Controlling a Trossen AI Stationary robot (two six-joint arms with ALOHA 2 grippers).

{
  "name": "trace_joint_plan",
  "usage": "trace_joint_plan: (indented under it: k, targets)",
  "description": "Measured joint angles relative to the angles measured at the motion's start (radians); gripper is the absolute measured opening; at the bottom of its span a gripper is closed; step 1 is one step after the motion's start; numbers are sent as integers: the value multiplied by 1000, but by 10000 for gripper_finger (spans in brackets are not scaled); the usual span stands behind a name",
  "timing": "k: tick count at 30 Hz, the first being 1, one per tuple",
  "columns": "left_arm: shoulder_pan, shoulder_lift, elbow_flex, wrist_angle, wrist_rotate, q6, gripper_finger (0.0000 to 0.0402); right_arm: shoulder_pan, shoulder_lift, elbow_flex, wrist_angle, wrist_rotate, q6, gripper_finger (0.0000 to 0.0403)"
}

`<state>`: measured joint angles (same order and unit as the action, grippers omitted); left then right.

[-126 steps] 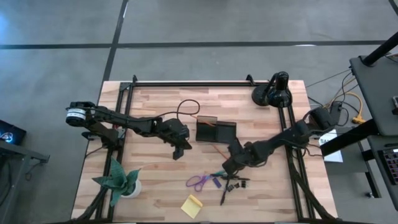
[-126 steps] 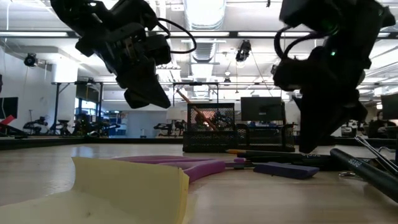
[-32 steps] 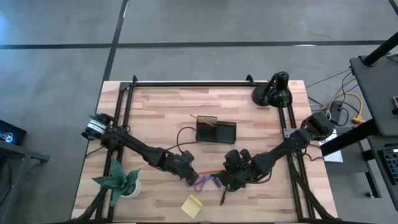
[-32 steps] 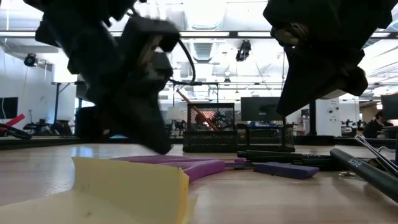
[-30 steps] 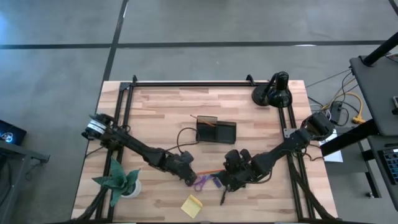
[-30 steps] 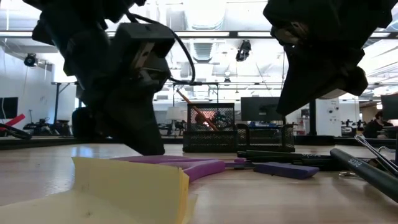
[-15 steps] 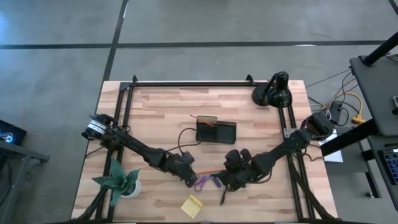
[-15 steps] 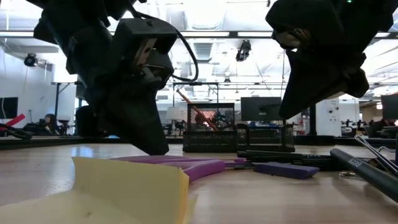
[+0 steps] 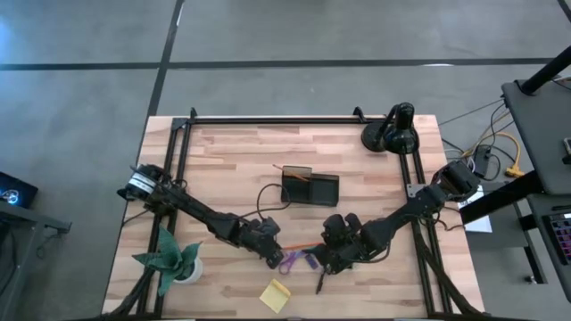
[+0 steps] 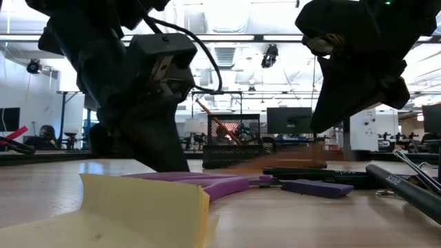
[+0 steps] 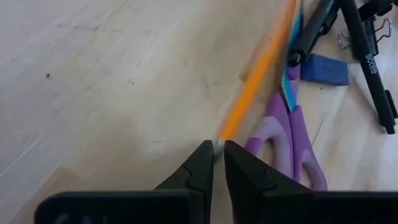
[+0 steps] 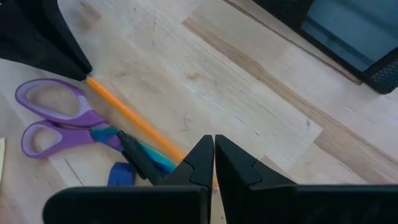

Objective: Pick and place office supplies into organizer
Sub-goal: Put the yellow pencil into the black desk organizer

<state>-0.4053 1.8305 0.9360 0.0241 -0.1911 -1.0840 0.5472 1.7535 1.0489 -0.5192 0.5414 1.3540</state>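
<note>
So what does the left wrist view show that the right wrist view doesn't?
Only the left wrist view: the black pen, a binder clip, and the left gripper closed on the tip of the orange pencil. Only the right wrist view: the organizer and the shut right gripper. Both show the pencil, the purple scissors and the small purple piece.
</note>
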Motion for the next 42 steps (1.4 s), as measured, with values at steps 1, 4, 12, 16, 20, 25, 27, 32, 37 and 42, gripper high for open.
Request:
trace_joint_plan:
  k: [1,4,12,16,20,25,27,32,37,42]
  targets:
    - [0,0,-2,0,-1,0,24,0,0,0,0,0,0,9]
    - [2,0,-5,1,-4,0,24,0,0,0,0,-1,0,9]
    - [3,0,-6,0,-5,9,24,0,0,1,-2,-2,-17,9]
    - [4,0,-7,0,-6,18,24,0,-12,10,-2,-4,-148,9]
    - [4,0,-7,-2,-7,19,24,0,-19,32,-7,-138,-414,9]
    - [4,0,-7,-3,-8,20,24,1,-18,37,-56,-287,-592,13]
    - [4,0,-7,-3,-8,20,24,0,-17,35,-95,-289,-606,22]
    - [4,0,-7,-5,-9,20,24,-5,-17,33,-102,-280,-706,63]
    - [5,0,-8,-6,-22,20,24,-5,-17,27,-97,-280,-770,106]
    - [5,0,-8,-6,-26,19,24,-8,-17,6,-91,-280,-778,135]
